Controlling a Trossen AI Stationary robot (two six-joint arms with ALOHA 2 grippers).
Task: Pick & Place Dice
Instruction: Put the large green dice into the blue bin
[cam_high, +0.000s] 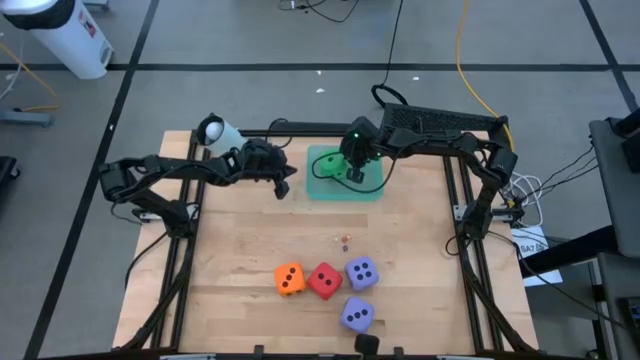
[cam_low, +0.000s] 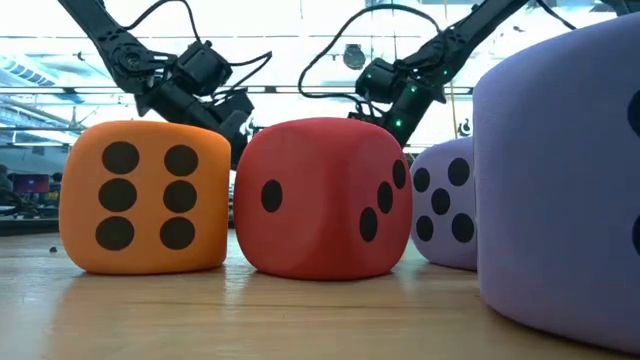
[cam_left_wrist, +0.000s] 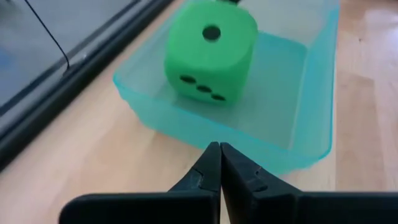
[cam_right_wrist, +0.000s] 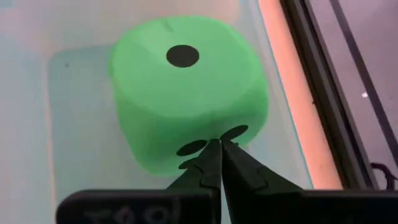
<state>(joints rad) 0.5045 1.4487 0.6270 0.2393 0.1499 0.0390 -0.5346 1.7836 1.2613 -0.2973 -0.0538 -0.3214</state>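
A green die (cam_left_wrist: 210, 53) sits flat on the floor of a teal tray (cam_left_wrist: 311, 93) at the table's far middle, one pip up. My right gripper (cam_right_wrist: 217, 147) is shut, slanting down over the tray with its tips at the die's side. My left gripper (cam_left_wrist: 219, 149) is shut too, and hovers just outside the tray's left wall (cam_high: 312, 180). Near the front edge, an orange die (cam_high: 289, 279), a red die (cam_high: 324, 281) and a purple die (cam_high: 361, 272) rest in a row. A second purple die (cam_high: 357, 316) lies in front of them. My right gripper's shut fingertips (cam_right_wrist: 211, 155) stand against the green die's pip-marked side face (cam_right_wrist: 193, 148), coming slantwise from above. I cannot tell whether they touch it. The die rests flat in the tray.
A white cylinder (cam_high: 220, 131) stands at the table's far left corner. Black frame rails (cam_high: 180, 260) run along the left and right sides. Tiny specks (cam_high: 346, 240) lie mid-table. Bare wood stretches between the tray and the row of dice.
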